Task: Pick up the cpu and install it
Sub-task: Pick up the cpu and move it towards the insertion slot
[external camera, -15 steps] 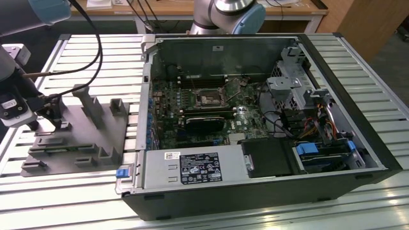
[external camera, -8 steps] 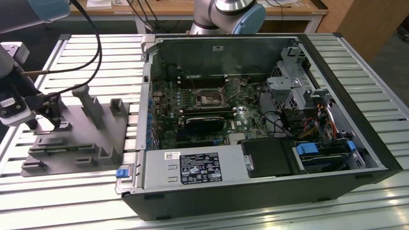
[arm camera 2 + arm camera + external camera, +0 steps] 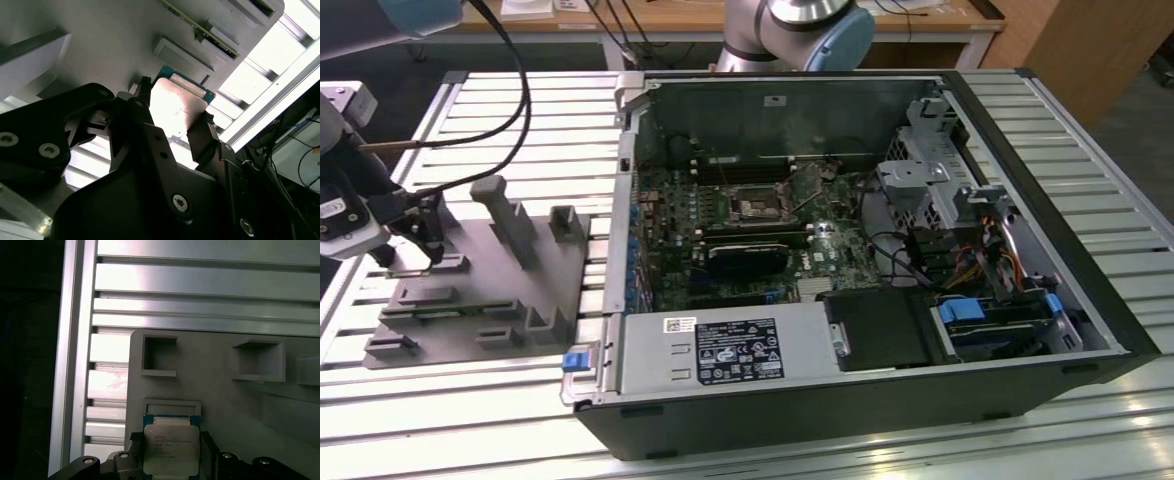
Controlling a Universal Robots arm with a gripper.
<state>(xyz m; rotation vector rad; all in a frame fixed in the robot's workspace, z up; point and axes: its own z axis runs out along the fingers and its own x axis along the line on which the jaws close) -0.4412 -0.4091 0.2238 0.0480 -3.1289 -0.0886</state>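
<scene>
The cpu [image 3: 171, 449], a small square chip with a shiny silver top and a thin green edge, sits between the two black fingers of my gripper [image 3: 170, 456] in both wrist views. My fingers [image 3: 143, 96] press against opposite sides of the cpu [image 3: 176, 106], so my gripper [image 3: 172, 116] is shut on it. The chip is just over the grey plastic fixture [image 3: 225, 405]; whether it still touches the fixture I cannot tell. In the exterior view my gripper [image 3: 424, 255] is low over the fixture's [image 3: 494, 290] left end. The motherboard socket [image 3: 761, 208] lies inside the open computer case.
The open computer case [image 3: 854, 250] fills the middle and the exterior view's right of the ribbed aluminium table [image 3: 480, 400]. Grey posts [image 3: 507, 215] rise from the fixture beside my gripper. Black cables [image 3: 507, 60] hang above the fixture. A second arm's base [image 3: 794, 30] stands behind the case.
</scene>
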